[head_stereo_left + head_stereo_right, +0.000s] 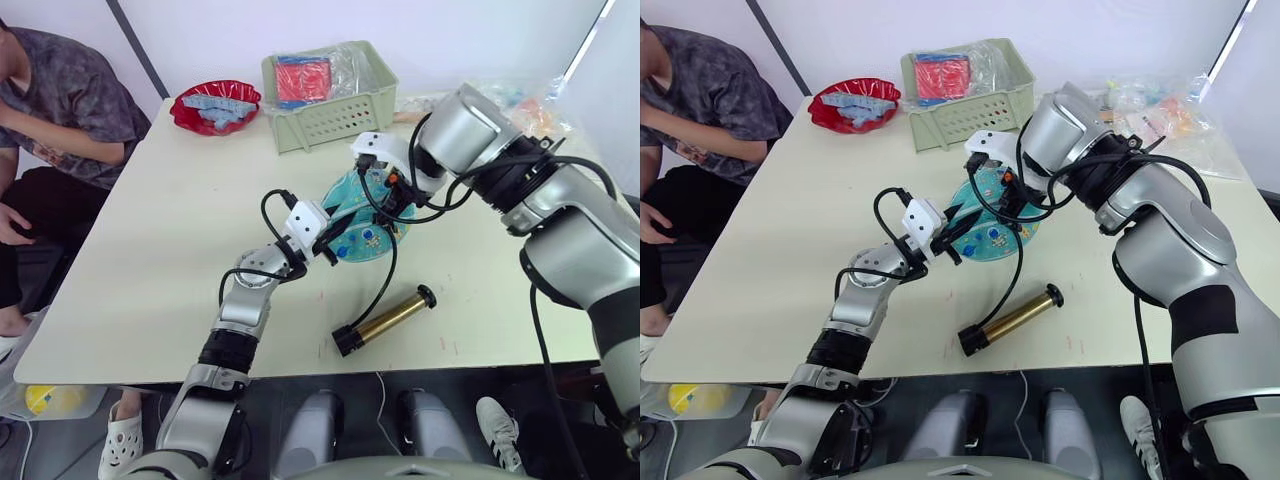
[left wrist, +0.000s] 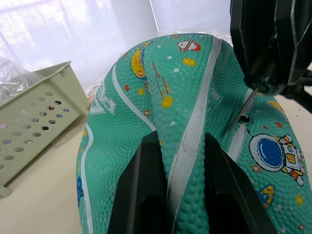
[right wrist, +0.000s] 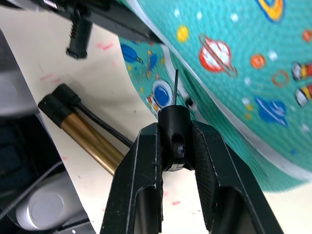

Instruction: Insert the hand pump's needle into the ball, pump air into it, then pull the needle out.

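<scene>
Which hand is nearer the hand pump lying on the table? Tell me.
Left. The left hand, pinching the ball, sits closer to the hand pump; the right hand is beyond the ball.

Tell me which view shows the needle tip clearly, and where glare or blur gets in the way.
Right wrist view: needle sharp against the ball, short of the valve hole. Left wrist view: needle thin but visible; window behind washed out. Eye views: needle too small to make out.

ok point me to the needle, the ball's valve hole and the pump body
needle [image 3: 175, 87], right wrist view, on the thin metal pin above its black fitting
valve hole [image 2: 245, 118], left wrist view, on the small dark hole by the white seam
hand pump [image 1: 392, 316], left eye view, on the gold cylinder lying on the table
</scene>
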Robot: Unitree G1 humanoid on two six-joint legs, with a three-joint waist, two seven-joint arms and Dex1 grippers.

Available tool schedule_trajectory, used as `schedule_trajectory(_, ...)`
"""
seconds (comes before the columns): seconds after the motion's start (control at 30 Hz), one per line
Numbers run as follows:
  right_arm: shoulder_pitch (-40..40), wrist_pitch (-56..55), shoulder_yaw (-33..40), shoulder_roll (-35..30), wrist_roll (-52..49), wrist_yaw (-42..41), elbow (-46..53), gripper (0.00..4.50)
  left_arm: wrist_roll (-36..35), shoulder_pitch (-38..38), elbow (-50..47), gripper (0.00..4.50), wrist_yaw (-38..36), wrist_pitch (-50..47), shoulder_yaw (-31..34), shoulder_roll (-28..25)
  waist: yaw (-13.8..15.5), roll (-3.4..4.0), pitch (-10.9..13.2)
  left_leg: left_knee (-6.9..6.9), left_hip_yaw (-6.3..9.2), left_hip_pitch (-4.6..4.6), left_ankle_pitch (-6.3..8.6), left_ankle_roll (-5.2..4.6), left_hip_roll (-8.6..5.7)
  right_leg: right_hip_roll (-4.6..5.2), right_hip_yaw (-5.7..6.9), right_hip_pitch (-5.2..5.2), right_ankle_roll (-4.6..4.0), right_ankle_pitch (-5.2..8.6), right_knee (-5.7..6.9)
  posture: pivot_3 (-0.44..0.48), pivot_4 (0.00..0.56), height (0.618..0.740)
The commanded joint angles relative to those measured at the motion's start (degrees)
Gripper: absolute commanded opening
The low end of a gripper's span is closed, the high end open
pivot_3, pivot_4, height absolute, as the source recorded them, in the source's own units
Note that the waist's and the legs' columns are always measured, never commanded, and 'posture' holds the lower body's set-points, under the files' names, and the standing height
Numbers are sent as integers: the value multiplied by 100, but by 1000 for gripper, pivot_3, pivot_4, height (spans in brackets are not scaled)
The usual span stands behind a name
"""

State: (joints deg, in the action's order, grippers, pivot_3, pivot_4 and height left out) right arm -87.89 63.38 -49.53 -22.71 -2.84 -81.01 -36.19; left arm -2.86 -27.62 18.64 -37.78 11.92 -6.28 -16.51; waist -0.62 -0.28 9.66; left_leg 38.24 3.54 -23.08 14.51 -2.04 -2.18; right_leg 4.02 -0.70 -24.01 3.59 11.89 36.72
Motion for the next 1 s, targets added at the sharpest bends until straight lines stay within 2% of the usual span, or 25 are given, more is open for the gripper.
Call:
schedule_trajectory(0.03,-23,-292,-33,-235,234,-188,208,369,115,121,201,332,-105,-135,-195,-2,3,0,0,0,0,0,0,0,0,0,0,0,0,0,0,0,150,738)
schedule_trajectory(0.33,99,-907,-80,-470,670,-534,415,369,104,99,244,332,-147,-149,-210,-24,-2,0,0,0,0,0,-1,1,-2,0,0,0,0,0,1,0,150,738)
schedule_trajectory(1.0,211,-1169,92,-253,1068,-698,378,369,123,130,258,332,-152,-141,-249,-14,-1,0,0,0,0,1,-2,4,-2,0,-1,0,0,0,1,0,150,738)
